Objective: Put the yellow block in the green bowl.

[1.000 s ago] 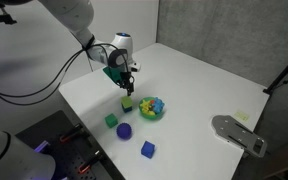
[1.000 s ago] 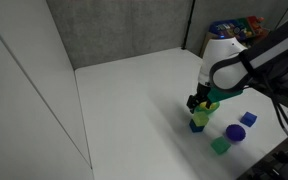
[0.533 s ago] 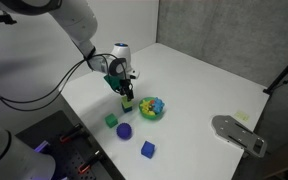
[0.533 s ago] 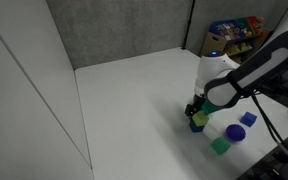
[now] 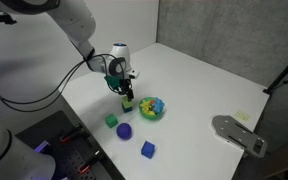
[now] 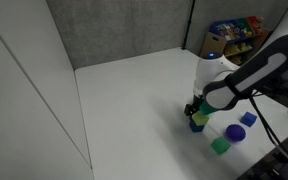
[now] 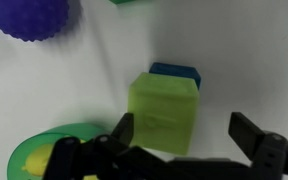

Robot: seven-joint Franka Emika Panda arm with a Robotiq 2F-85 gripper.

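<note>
One yellow block (image 7: 164,112), a matte yellow-green cube with no long axis, stands face-on between the gripper's (image 7: 184,132) spread dark fingers, jaws apart; contact can't be told. Dark teal-blue cube (image 7: 176,72) peeks out right behind it. Round green bowl (image 7: 59,135) is just beside it, bumpy purple ball (image 7: 29,15) farther off on the white table (image 7: 254,60).

Bright even light, soft shadows, low resolution, wrist view blurred

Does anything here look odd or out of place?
The yellow block seems stacked on a blue block, slightly off-centre, beside the green bowl. Nothing looks spilled or broken.
</note>
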